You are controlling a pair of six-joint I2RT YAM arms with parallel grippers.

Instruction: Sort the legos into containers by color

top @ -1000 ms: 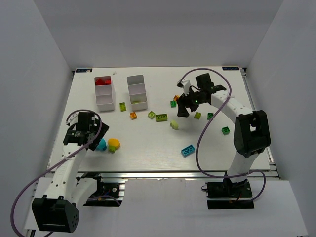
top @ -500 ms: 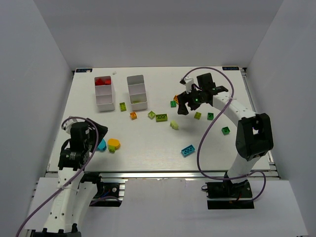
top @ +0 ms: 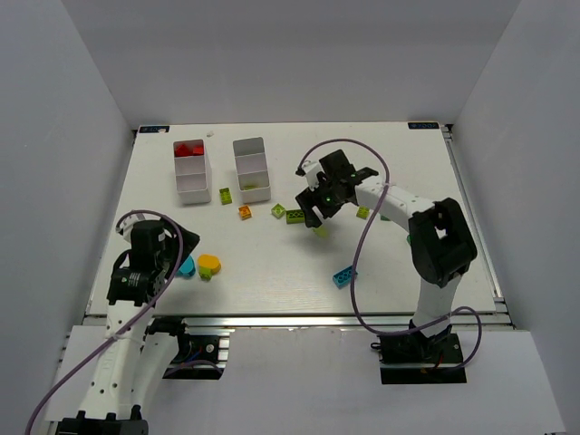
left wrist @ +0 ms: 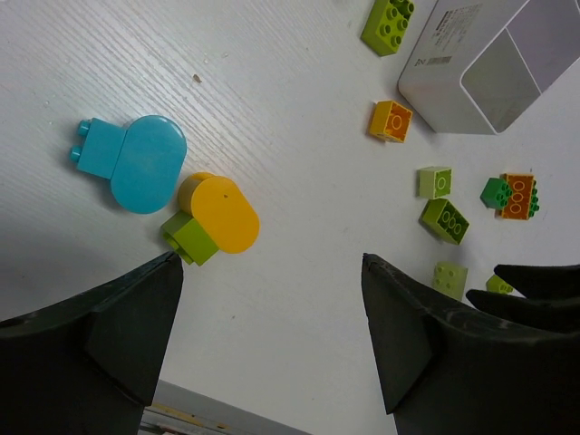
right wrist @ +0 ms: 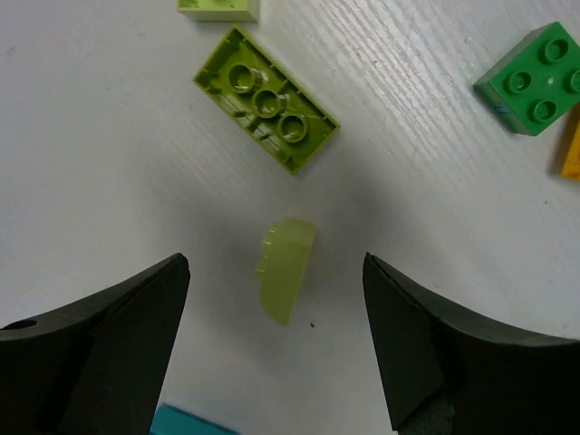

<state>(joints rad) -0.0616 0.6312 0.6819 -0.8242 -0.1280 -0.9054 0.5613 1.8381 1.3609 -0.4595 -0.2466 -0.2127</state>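
From above, the right gripper [top: 314, 216] hangs over the loose bricks [top: 296, 216], far nearer them than the left gripper [top: 168, 258]. The pale lime brick [top: 319, 230] barely shows at its fingertips.

Between the left fingers, spread wide, you see only bare table [left wrist: 290, 299]. A cyan piece [left wrist: 136, 163] and a yellow piece [left wrist: 222, 213] lie ahead-left.

Between the right fingers, also wide and empty, the pale lime brick sits centred, touching neither. Its long axis crosses the closing line. A cyan brick [right wrist: 195, 421] is cut off.
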